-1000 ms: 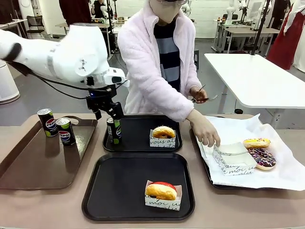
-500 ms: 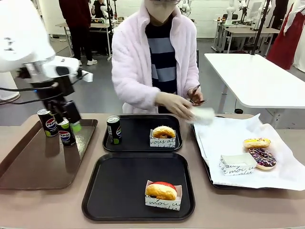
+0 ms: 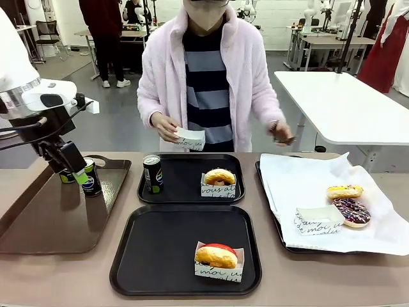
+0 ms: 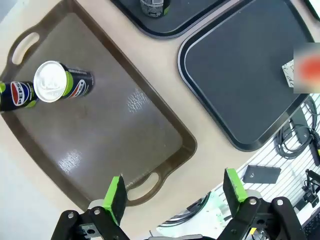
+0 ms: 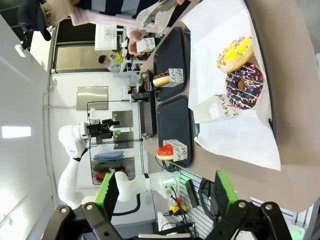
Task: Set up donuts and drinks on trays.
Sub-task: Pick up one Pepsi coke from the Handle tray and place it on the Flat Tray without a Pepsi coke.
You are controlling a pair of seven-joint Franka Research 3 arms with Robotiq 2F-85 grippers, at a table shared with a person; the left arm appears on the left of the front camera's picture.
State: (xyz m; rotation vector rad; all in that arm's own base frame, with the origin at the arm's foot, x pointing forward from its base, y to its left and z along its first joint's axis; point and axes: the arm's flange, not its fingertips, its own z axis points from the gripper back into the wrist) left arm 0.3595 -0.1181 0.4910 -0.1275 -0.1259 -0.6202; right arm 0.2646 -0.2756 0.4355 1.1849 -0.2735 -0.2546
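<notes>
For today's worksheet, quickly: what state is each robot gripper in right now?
Left gripper: open, holding nothing.
Right gripper: open, holding nothing.

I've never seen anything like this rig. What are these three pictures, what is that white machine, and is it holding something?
The white machine is a robot arm; the table has two. The wide picture looks across the table from the robot's side at a person. The other two come from cameras on each arm's wrist, looking along its black fingers with green pads. The left gripper hangs open above a brown tray with two cans, holding nothing. The right gripper is open and empty too. The far black tray holds one can and a glazed donut; the near black tray holds a red-iced donut. On white paper lie a yellow donut, a chocolate donut and an empty sleeve. The person holds a paper sleeve and tongs.
</notes>
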